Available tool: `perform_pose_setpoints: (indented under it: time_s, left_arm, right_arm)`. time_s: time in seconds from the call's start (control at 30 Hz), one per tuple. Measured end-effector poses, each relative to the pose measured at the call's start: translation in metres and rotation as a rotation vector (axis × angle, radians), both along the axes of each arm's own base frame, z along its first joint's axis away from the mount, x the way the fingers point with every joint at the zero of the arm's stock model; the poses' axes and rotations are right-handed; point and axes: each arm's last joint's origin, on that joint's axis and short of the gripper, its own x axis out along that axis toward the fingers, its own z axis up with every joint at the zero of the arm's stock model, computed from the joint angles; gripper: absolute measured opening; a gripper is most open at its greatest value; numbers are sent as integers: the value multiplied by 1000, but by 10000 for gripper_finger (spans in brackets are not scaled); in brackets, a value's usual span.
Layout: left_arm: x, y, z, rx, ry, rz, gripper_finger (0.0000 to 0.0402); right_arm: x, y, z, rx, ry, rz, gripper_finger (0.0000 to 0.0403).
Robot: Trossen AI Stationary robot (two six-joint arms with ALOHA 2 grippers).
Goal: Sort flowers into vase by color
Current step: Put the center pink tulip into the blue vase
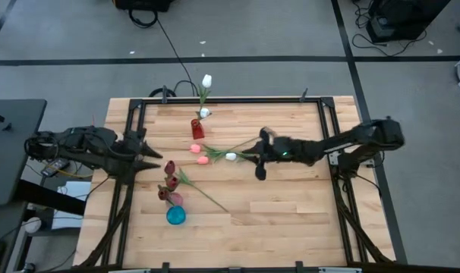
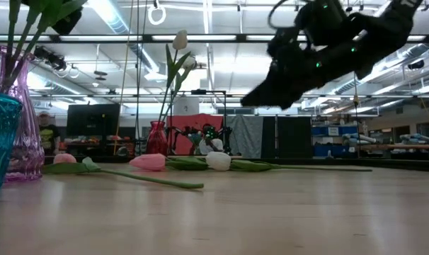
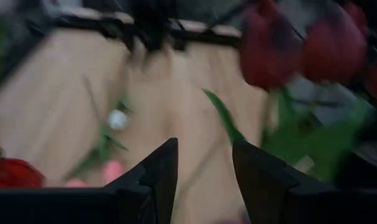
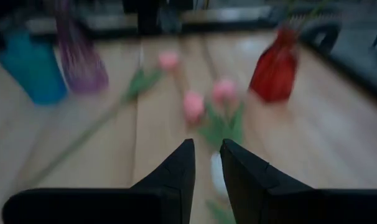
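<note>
Two pink tulips (image 1: 199, 154) and a white tulip (image 1: 231, 157) lie on the table at its middle, their stems crossing; they also show in the right wrist view (image 4: 193, 106). Another stem (image 1: 203, 191) lies near the purple vase (image 1: 173, 199), which holds maroon tulips (image 1: 169, 167). The red vase (image 1: 197, 129) holds white tulips (image 1: 206, 80). The teal vase (image 1: 175, 216) stands nearest the front. My right gripper (image 1: 259, 155) hovers above the table just right of the white tulip (image 4: 217, 174), fingers slightly apart and empty. My left gripper (image 1: 155, 157) is open and empty, left of the maroon tulips (image 3: 272, 46).
A black frame (image 1: 230, 99) runs along the table's far edge and sides. The right and near parts of the wooden table (image 1: 291, 212) are bare. In the low view the purple and teal vases (image 2: 6, 134) stand close at the left.
</note>
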Motion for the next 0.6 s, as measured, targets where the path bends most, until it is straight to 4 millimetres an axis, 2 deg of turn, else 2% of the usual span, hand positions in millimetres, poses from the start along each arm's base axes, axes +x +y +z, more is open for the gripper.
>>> perform_pose_setpoints:
  time_s: [0.13, 0.27, 0.43, 0.6]
  left_arm:
    - [7, -1, -10, 16, -16, 13, 158]
    - [9, 1, -16, 65, -8, 59, 158]
    - [8, 3, -15, 105, -20, 105, 158]
    - [5, 3, -22, 81, 60, 116, 158]
  right_arm:
    - [20, 7, -17, -69, 171, -28, 91]
    - [38, 1, -20, -156, 333, -64, 97]
    - [58, -23, -22, -227, 449, -53, 136]
    - [62, -56, -22, -162, 478, -31, 180]
